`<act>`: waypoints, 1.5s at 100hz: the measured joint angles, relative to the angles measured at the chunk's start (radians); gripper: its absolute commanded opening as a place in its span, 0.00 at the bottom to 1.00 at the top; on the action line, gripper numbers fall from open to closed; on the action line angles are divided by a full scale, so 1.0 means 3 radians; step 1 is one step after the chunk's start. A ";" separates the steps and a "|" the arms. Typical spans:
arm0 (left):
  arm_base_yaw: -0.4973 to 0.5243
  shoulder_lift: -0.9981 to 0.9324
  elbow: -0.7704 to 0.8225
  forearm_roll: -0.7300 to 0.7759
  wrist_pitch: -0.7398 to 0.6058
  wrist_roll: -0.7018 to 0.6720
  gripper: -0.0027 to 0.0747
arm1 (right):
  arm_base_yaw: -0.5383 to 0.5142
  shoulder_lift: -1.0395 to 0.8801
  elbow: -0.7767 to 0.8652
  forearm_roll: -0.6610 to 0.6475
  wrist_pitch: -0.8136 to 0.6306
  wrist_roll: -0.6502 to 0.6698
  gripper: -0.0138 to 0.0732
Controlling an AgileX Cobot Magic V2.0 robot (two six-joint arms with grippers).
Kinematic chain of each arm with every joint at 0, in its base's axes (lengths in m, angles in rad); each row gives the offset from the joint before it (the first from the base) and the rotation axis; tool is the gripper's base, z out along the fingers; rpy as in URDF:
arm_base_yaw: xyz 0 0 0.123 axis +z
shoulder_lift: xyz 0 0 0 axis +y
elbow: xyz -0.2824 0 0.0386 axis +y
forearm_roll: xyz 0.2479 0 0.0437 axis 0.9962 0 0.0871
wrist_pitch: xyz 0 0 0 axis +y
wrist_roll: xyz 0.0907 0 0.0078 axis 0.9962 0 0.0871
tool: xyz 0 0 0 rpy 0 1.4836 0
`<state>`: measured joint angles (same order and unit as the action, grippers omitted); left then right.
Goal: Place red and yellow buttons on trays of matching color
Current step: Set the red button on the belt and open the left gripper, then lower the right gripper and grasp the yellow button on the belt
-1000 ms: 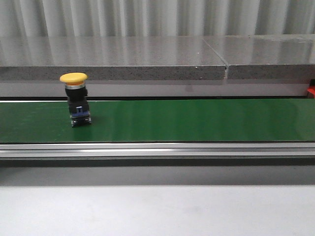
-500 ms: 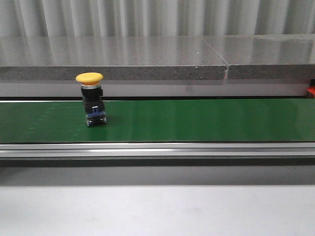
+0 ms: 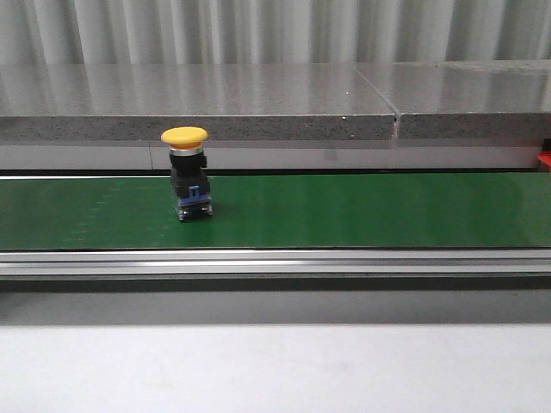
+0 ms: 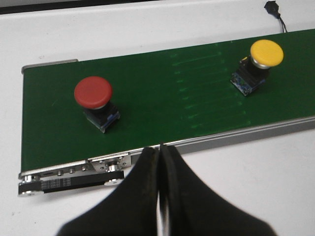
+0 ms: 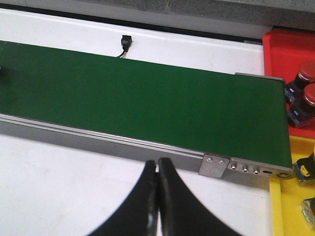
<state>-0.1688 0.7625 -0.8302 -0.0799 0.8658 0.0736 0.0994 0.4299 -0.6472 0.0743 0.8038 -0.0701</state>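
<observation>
A yellow button (image 3: 185,135) with a mushroom cap on a black body and a blue base stands upright on the green conveyor belt (image 3: 344,211), left of the middle in the front view and about midway across the belt's width. The left wrist view shows this same yellow button (image 4: 266,53) on the belt, with a red button (image 4: 93,92) of the same build standing well apart from it, closer to the belt's metal-capped end. Both are clear of the belt's edges. The left fingers (image 4: 158,162) are pressed together with nothing between them, hovering over the white desk (image 4: 236,187) just beside the belt's aluminium rail, between the two buttons along the belt's length. In the right wrist view the right fingers (image 5: 157,174) are likewise closed and hold nothing, above the white desk near the rail at the belt's other end. Past that end sits a red tray (image 5: 288,49) holding two red buttons (image 5: 306,83), and next to it a yellow tray (image 5: 295,206) with parts of button bodies showing at the frame edge. A small black connector (image 5: 126,42) with a short wire lies on the desk beyond the belt.
</observation>
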 measured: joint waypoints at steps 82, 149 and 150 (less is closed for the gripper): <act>0.0000 -0.1401 0.0814 -0.0012 -0.0048 0.0000 0.01 | 0.0076 0.0100 -0.0053 0.0077 -0.0131 0.0000 0.08; 0.0000 -0.1401 0.0814 -0.0013 -0.0048 0.0000 0.01 | 0.0911 0.2121 -0.1241 0.0130 0.0292 0.0000 0.80; 0.0000 -0.1401 0.0814 -0.0013 -0.0048 0.0000 0.01 | 0.0919 0.2155 -0.1255 0.0130 0.0299 0.0000 0.82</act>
<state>-0.1688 0.3423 -0.5859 -0.0837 0.8514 0.0736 0.3751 1.0764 -1.0237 0.1133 0.8936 -0.0701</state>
